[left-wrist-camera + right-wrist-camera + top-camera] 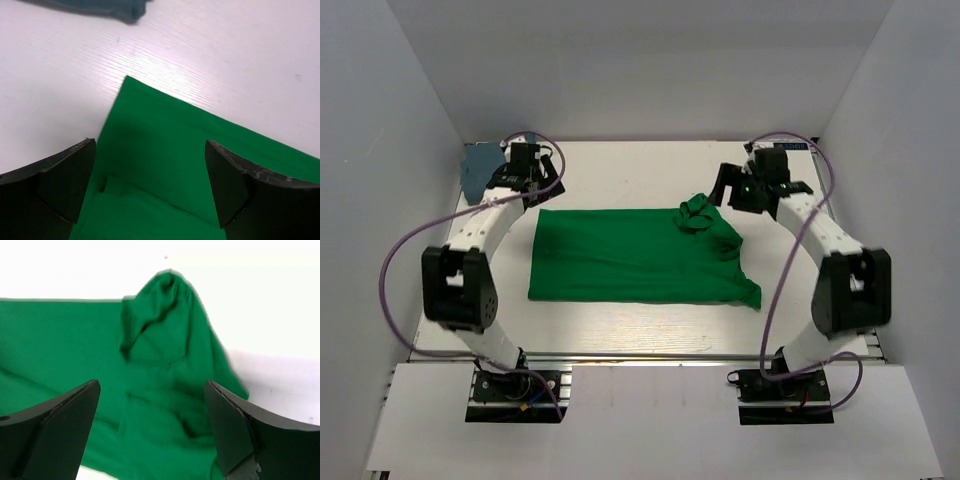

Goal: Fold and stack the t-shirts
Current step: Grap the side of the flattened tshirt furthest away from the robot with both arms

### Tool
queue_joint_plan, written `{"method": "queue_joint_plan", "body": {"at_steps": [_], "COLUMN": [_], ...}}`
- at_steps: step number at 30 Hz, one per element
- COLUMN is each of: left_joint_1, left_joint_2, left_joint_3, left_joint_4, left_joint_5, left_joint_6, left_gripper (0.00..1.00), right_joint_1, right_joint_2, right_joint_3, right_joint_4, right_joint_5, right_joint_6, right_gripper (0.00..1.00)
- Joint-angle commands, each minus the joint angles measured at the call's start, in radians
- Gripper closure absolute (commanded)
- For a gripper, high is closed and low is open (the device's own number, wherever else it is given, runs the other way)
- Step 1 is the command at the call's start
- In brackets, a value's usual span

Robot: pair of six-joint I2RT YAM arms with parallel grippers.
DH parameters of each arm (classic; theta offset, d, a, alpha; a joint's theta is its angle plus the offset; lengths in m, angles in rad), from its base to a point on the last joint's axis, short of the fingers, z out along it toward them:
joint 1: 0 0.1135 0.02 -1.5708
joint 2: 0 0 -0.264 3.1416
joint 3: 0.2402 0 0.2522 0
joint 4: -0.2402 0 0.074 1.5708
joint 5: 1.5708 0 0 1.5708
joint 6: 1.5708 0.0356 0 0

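The bright green t-shirt [630, 255] lies spread flat in the middle of the white table, with a bunched-up sleeve [696, 212] at its far right corner. The slate grey-blue t-shirt [475, 170] lies folded at the far left, partly behind the left arm. My left gripper [542, 185] hovers open over the green shirt's far left corner [165, 150]; the grey-blue t-shirt [100, 7] shows at the top edge of that view. My right gripper [735, 190] hangs open just right of the bunched sleeve [160, 310]. Neither gripper holds anything.
White walls close in the table [620, 165] on the left, back and right. A metal rail [640, 355] runs along the near edge by the arm bases. Purple cables loop out from both arms.
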Motion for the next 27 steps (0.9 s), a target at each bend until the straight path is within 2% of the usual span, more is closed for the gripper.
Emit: {"method": "queue_joint_plan", "body": {"at_steps": [1,3,4,10,14,17,18,21,22,24,25,26,27], "left_joint_1": [0.03,0.039,0.051,0.087,0.105,0.114,0.114,0.114,0.114,0.114,0.114,0.114,0.114], "left_joint_2": [0.112,0.193,0.213,0.29,0.369,0.4,0.416,0.425,0.425,0.416,0.416,0.416,0.416], "left_joint_3": [0.071,0.121,0.131,0.117,0.126,0.126,0.126,0.117,0.096,0.074,0.063,0.049,0.049], "left_joint_4": [-0.042,-0.063,-0.063,0.043,0.043,0.043,0.052,0.063,0.095,0.122,0.132,0.142,0.142], "left_joint_5": [-0.024,-0.023,-0.023,0.021,0.032,0.085,0.099,0.142,0.154,0.187,0.199,0.199,0.199], "left_joint_6": [0.033,0.042,0.042,0.051,0.051,0.06,0.061,0.061,0.071,0.08,0.081,0.081,0.081], "left_gripper": [0.0,0.0,0.0,0.04,0.13,0.24,0.33,0.48,0.61,0.73,0.91,1.0,1.0], "right_joint_1": [0.017,0.025,0.03,0.057,0.062,0.063,0.063,0.063,0.062,0.062,0.063,0.062,0.063], "right_joint_2": [0.149,0.2,0.27,0.456,0.499,0.516,0.505,0.462,0.45,0.432,0.428,0.433,0.438], "right_joint_3": [0.169,0.219,0.298,0.484,0.507,0.501,0.485,0.393,0.373,0.33,0.325,0.323,0.323], "right_joint_4": [-0.011,-0.044,-0.051,-0.115,-0.109,-0.127,-0.129,-0.118,-0.095,-0.094,-0.086,-0.084,-0.084], "right_joint_5": [0.05,0.053,0.052,0.061,0.066,0.07,0.072,0.079,0.083,0.076,0.073,0.069,0.054], "right_joint_6": [-0.018,-0.024,-0.031,-0.058,-0.048,-0.044,-0.044,-0.05,-0.05,-0.058,-0.055,-0.056,-0.056], "right_gripper": [0.1,0.1,0.1,0.1,0.11,0.14,0.16,0.21,0.21,0.23,0.26,0.27,0.27]}}
